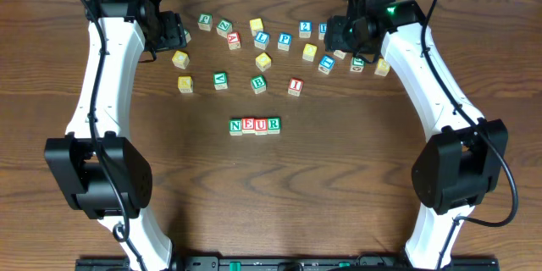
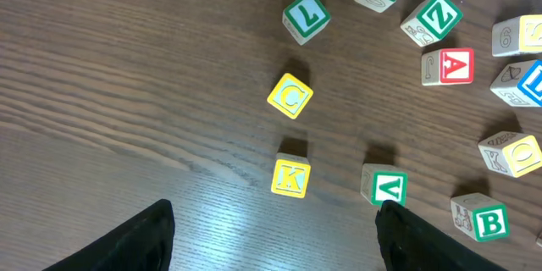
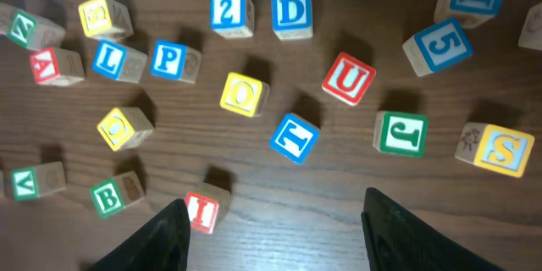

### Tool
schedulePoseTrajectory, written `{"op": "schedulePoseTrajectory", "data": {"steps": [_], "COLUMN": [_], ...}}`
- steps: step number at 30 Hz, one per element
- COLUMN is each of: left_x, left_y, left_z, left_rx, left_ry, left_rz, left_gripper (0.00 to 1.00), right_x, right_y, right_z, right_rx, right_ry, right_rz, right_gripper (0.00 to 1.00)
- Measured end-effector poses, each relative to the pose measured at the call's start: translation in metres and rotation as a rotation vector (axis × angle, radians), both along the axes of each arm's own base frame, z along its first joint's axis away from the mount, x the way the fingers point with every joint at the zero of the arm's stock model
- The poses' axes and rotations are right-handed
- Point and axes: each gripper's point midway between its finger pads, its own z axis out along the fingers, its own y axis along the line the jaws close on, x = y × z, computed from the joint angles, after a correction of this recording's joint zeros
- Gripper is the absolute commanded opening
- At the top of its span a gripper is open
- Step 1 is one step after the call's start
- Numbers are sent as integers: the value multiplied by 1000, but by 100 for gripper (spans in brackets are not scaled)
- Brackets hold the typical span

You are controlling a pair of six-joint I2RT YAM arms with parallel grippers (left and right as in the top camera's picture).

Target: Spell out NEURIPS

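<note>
**Overhead.** Dark wooden desk. Reference item: green V cube.
- NEUR row: four cubes touching side by side, reading N, E, U, R. Nearer the arm bases than the green V cube and a little to its right in the picture.
- Red I cube: level with the green V cube, to its right, with the green B cube between.
- Blue P cube: farther back than the green V cube, to its right.
- Yellow S cube: far right of the green V cube, close against the right arm.

**Left wrist.** Left gripper spread wide, holding nothing. Green V cube just beside one fingertip; contact impossible to tell. Yellow K cube near it on the left.

**Right wrist.** Right gripper parted, empty. Green V cube at the left edge, then green B cube, then red I cube beside one fingertip. Blue P cube above and right of the green V cube. Yellow S cube at the far right.
</note>
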Motion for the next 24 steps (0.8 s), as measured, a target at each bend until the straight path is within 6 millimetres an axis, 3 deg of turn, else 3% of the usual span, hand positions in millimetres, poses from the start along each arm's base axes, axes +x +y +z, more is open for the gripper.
{"op": "schedulePoseTrajectory", "data": {"steps": [5,24], "left_x": [-1,2], "left_y": [0,0], "left_z": [0,1], "left_rx": [0,-9], "left_ry": [5,-10], "left_rz": [0,21], "left_gripper": [75,75], "right_x": [11,18], "right_y": [4,3], "right_z": [7,11], "right_rx": [24,5], "right_ry": [-53,-93], "right_rz": [-7,32], "right_gripper": [61,65]}}
